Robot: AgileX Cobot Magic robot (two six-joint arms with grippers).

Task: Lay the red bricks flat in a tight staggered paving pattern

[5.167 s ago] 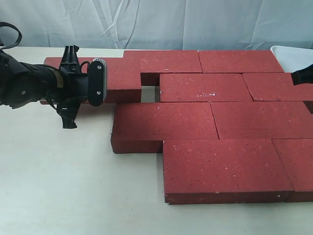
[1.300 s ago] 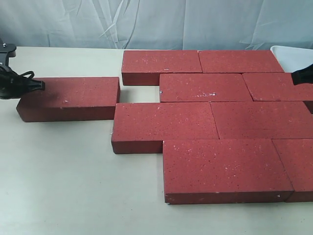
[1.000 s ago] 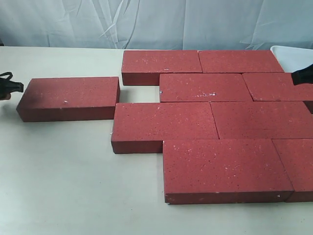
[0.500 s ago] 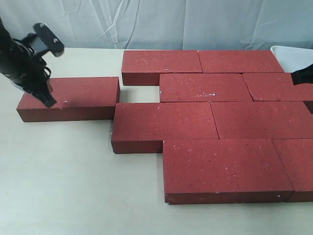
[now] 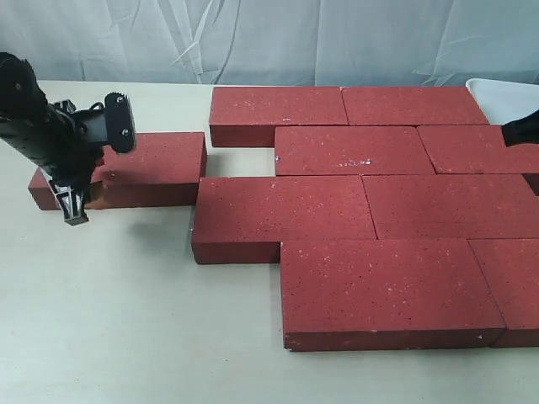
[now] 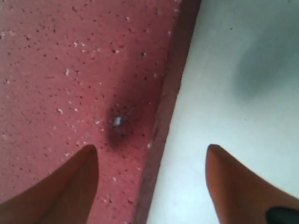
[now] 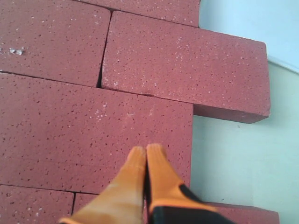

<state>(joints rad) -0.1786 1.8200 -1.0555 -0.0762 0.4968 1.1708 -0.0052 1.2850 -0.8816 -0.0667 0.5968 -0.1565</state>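
Several red bricks (image 5: pixel 354 150) lie flat in staggered rows on the right of the table. One loose red brick (image 5: pixel 156 160) lies apart to their left, with a gap between it and the second row. My left gripper (image 5: pixel 73 210) points down at this brick's left front corner. It is open and holds nothing. In the left wrist view the left gripper (image 6: pixel 152 156) straddles the loose brick's (image 6: pixel 70 70) edge, with one fingertip (image 6: pixel 77 179) over the brick and the other over the table. My right gripper (image 7: pixel 147 150) is shut and empty above the paved bricks (image 7: pixel 93 126).
A white tray (image 5: pixel 504 94) stands at the back right behind the bricks. Only a dark part of the right arm (image 5: pixel 522 129) shows at the right edge. Bare table (image 5: pixel 126 320) stretches along the front left. A pale cloth hangs behind.
The loose brick was drawn left, away from the rows, and has lain still for the last second. The left arm withdrew left, then came back down over its left end. The right arm stayed put.
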